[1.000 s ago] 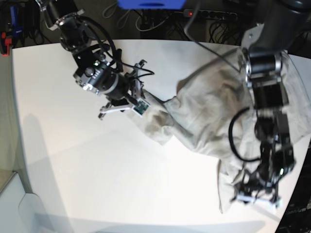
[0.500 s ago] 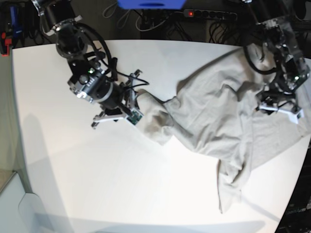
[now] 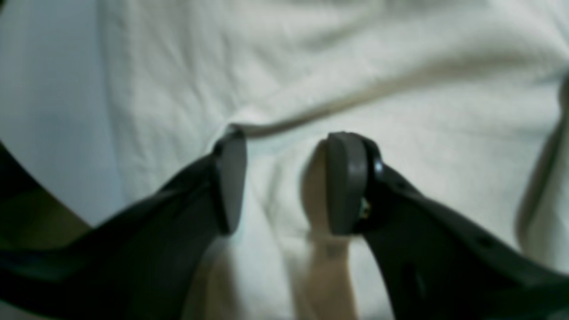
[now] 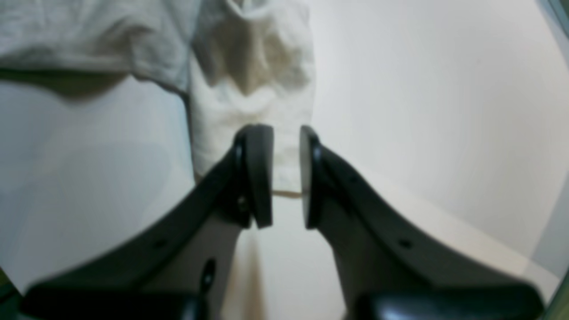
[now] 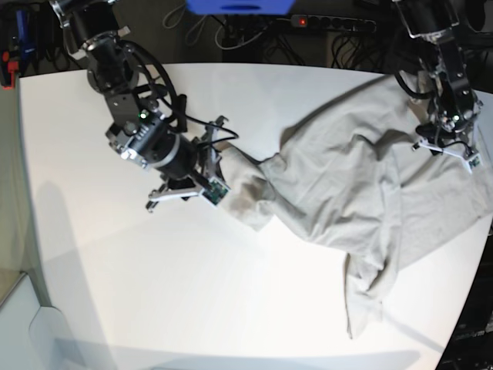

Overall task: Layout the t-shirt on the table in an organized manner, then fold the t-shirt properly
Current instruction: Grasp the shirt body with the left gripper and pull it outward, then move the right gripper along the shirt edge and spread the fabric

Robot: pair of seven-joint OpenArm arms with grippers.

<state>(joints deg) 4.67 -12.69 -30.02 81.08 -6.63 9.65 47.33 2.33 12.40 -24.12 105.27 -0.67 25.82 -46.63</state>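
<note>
White counter (image 5: pixel 154 293) carries a rumpled t-shirt (image 5: pixel 347 193), bunched toward its far right side. Right gripper (image 4: pixel 284 178) hovers empty over a shirt end at the heap's left. Left gripper (image 3: pixel 284 178) hangs released over its right edge.

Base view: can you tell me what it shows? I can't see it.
A crumpled beige t-shirt lies on a white table. The right gripper hovers empty over one end of it, and the left gripper hangs open over the other end.
</note>
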